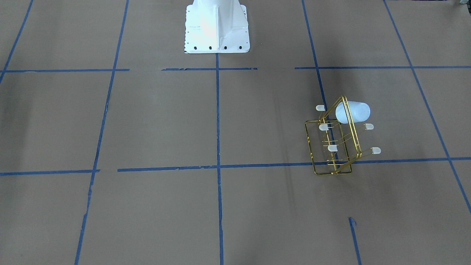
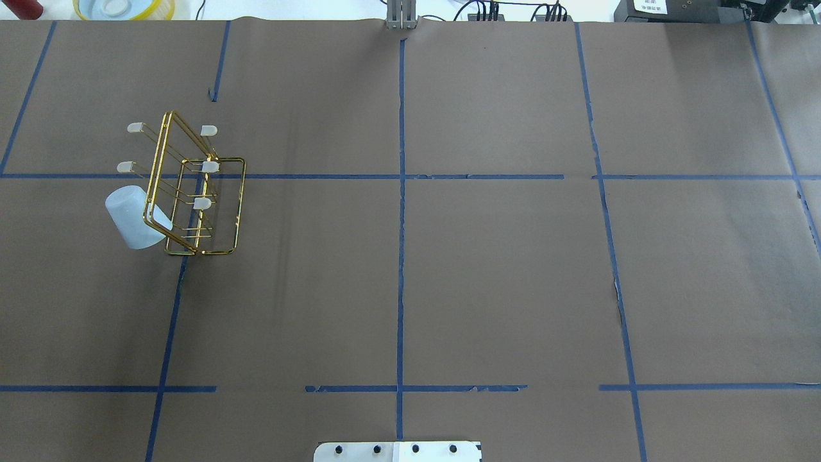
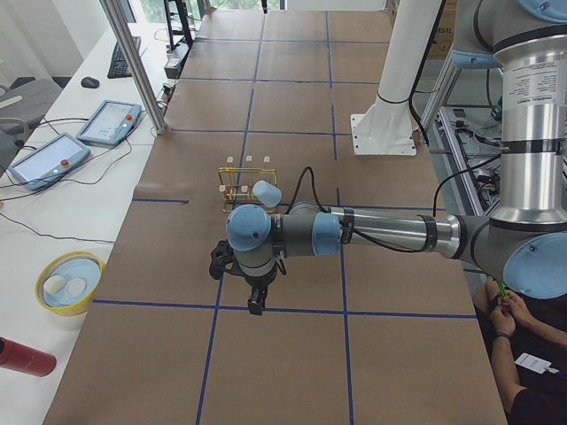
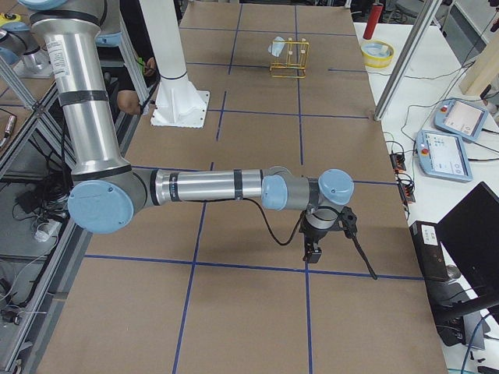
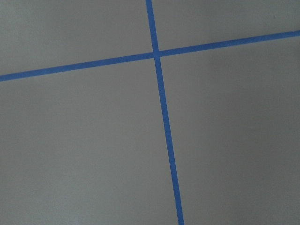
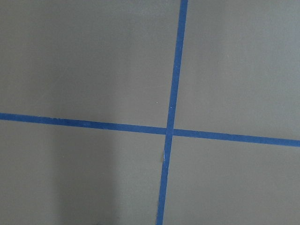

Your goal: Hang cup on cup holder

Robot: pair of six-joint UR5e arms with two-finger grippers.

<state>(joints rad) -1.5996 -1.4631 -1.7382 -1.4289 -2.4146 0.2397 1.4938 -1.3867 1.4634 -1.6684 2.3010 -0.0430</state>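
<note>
The pale blue-white cup [image 2: 131, 218] sits tilted, mouth toward the frame, on one end of the gold wire cup holder [image 2: 221, 212]; the prong under it is hidden. Cup [image 1: 354, 112] and holder [image 1: 314, 154] stand on the robot's left half of the table. Several other capped prongs are bare. Both arms are away from the rack and out of the overhead and front views. My left gripper [image 3: 256, 304] hangs over the table nearer than the rack [image 3: 232, 188]. My right gripper [image 4: 312, 251] hangs far from the rack [image 4: 290, 61]. I cannot tell whether either is open or shut.
The white robot base [image 1: 217, 27] stands at the table's near edge. A yellow bowl [image 3: 66, 283], a red bottle [image 3: 22, 357], tablets [image 3: 108, 121] and an aluminium post [image 3: 133, 62] are on the white bench beyond the far edge. Blue tape lines cross the brown table.
</note>
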